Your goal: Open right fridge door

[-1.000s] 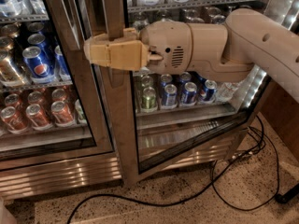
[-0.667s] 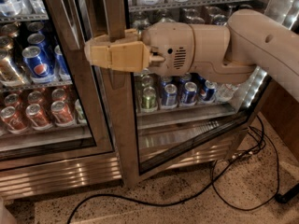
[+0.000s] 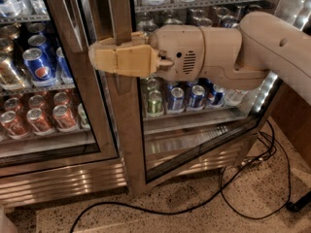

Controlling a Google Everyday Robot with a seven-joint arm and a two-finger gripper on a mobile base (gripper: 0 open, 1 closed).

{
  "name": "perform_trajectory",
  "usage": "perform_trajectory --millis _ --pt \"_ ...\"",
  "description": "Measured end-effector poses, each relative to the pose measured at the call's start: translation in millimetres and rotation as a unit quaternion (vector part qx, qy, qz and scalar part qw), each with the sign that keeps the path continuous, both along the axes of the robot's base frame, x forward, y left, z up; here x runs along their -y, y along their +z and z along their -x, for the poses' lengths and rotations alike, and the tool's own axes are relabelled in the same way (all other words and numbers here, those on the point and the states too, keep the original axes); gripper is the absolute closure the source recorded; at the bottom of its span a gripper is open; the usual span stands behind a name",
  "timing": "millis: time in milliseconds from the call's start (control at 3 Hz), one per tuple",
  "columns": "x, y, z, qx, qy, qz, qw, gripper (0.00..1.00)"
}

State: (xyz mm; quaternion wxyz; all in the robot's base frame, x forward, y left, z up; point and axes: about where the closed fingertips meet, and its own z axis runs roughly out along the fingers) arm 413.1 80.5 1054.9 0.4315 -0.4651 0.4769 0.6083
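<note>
The arm has shifted slightly right: our gripper (image 3: 98, 58) stays at the left edge of the right door (image 3: 128, 135) to pull it open; clamped or not, we cannot tell

The single camera stood close before the right fridge door (image 3: 127, 144), angled down across it to the floor (image 3: 204, 203) beneath; the gripper (image 3: 97, 58) hung in front of that door's frame.

Tan blocky hand (image 3: 99, 58) mid-left; cream wrist (image 3: 209, 52), vent slots (image 3: 189, 62).
</note>
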Motion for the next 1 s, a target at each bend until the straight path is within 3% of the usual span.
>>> perform_trajectory --millis 1000 --pt "5.3 0.3 4.6 -0.011 -0.002 0.002 0.9999 1.0"
